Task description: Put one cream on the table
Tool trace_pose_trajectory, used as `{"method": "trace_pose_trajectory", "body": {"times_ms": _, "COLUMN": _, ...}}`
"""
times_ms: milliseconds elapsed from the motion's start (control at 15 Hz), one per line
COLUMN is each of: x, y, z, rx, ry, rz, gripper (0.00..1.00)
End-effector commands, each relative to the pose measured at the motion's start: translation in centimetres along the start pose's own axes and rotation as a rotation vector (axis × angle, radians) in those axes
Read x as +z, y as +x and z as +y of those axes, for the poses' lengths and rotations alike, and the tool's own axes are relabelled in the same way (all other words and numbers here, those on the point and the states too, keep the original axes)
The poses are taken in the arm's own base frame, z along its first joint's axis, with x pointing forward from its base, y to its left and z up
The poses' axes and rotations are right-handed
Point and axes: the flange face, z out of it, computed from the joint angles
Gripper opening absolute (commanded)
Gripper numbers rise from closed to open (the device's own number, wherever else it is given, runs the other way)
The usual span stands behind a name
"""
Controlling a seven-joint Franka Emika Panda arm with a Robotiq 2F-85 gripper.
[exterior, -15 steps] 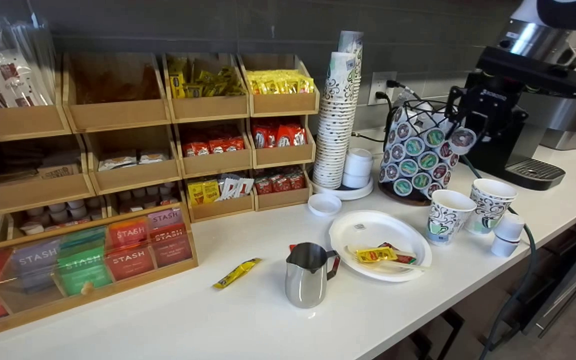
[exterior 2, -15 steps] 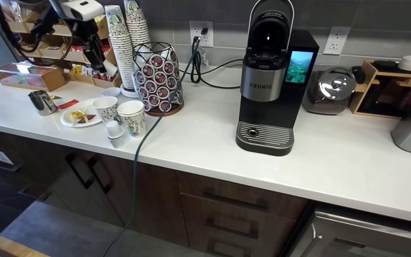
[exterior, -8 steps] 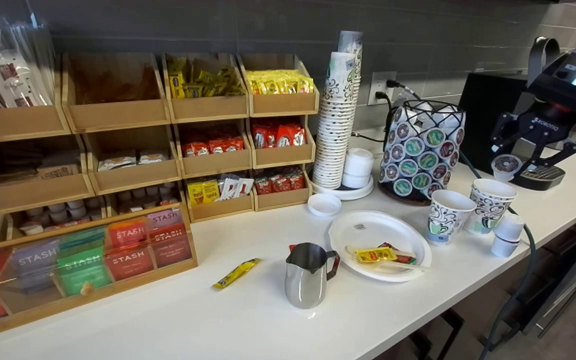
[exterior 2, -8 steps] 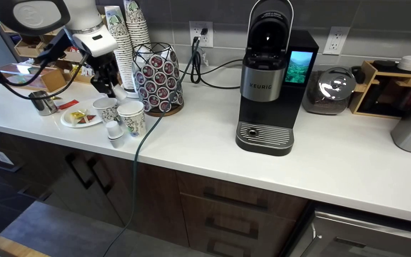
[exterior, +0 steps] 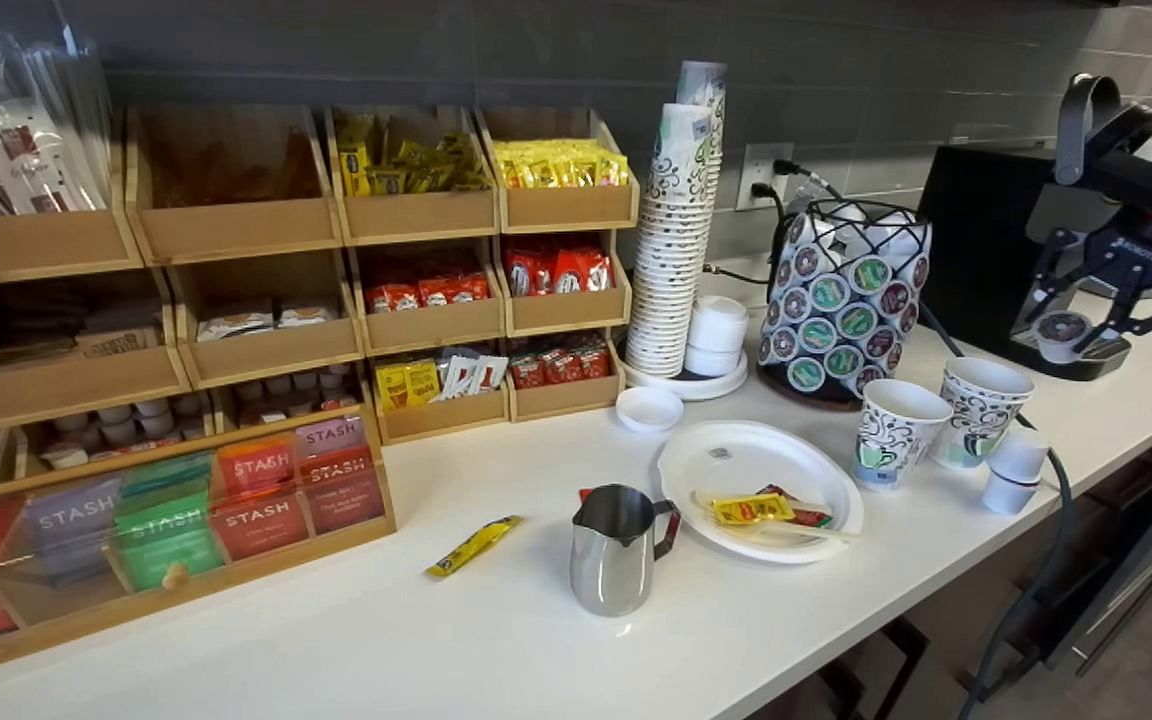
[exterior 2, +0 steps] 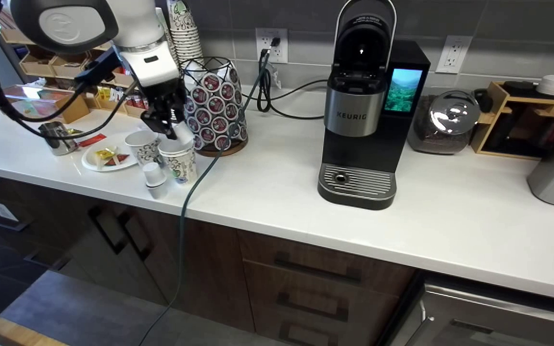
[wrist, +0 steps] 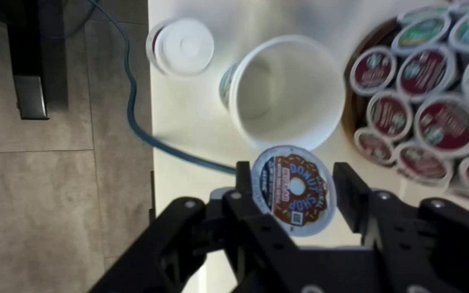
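Countertop (exterior 2: 277,192) below, pod (exterior: 1061,336) aslant, lid (wrist: 294,191) upward.

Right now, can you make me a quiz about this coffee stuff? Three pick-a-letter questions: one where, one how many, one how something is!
1. On the countertop, where is the silver pitcher compared with the white plate?
A) On top of it
B) Beside it
C) Underneath it

2. How many tall paper-cup stacks stand there?
A) Two
B) Five
C) Nine

3. How is the coffee pod?
A) Torn open
B) Lying on the white plate
C) Held in the jaws

1 B: both exterior views show it standing next to the white plate.
2 A: two tall ones rise close together in an exterior view.
3 C: the wrist view shows it between the jaws, its printed lid whole.
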Motion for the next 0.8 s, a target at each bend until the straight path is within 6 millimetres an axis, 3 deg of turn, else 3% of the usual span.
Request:
{"method": "trace_pose_trajectory", "body": {"times_ms": 0, "x": 0.6, "y": 7.6, "z": 4.9, "rx": 0.201, "ry": 0.002, "rz": -0.045, "gripper": 0.27}}
{"method": "trace_pose_trajectory", "body": {"times_ms": 133, "x": 2.5, "y": 11.0, "z": 8.0, "rx": 0.317, "ry": -0.007, "rz": -0.078, "gripper": 0.27}}
{"method": "trace_pose_trajectory", "body": {"times_ms": 200, "x": 0.5, "y": 8.8, "z": 6.6, "rx": 0.243, "ry": 0.005, "rz": -0.034, "gripper": 0.52}}
{"method": "trace_pose_trajectory", "body": {"times_ms": 333, "x": 1.8, "y": 10.8, "z": 8.8, "rx": 0.302, "ry": -0.009, "rz": -0.051, "gripper": 0.52}}
{"method": "trace_pose_trajectory", "body": {"times_ms": 467, "x": 2.4, "y": 11.1, "z": 8.7, "rx": 0.309, "ry": -0.016, "rz": -0.053, "gripper": 0.52}}
{"method": "trace_pose_trajectory", "body": {"times_ms": 533, "x": 2.5, "y": 10.9, "z": 8.2, "rx": 0.339, "ry": -0.011, "rz": -0.072, "gripper": 0.27}}
{"method": "trace_pose_trajectory", "body": {"times_ms": 733, "x": 4.6, "y": 12.0, "z": 7.9, "rx": 0.517, "ry": 0.03, "rz": -0.139, "gripper": 0.27}}
